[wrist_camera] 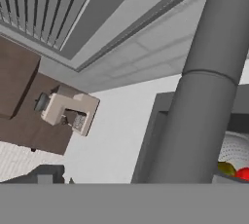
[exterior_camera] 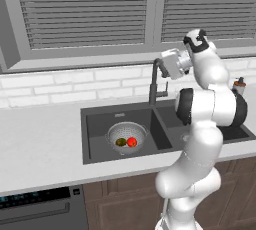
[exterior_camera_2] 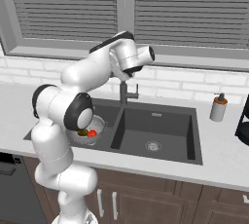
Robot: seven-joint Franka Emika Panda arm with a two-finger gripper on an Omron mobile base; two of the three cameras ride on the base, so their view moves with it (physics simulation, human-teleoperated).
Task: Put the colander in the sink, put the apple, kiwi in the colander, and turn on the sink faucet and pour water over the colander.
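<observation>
The silver colander sits in the left basin of the dark sink, with the olive kiwi and the red apple lying side by side in it. My gripper is up at the top of the dark gooseneck sink faucet, open. In the hand view the faucet pipe rises close by the gripper, to the right of the middle, and nothing is held. Beyond the pipe I see the colander, kiwi and apple. From the right, my arm hides part of the colander.
A grey soap dispenser stands on the counter right of the sink. A dark object sits at the far right counter edge. The tiled wall and window blinds rise behind the faucet. A dishwasher is below the left counter.
</observation>
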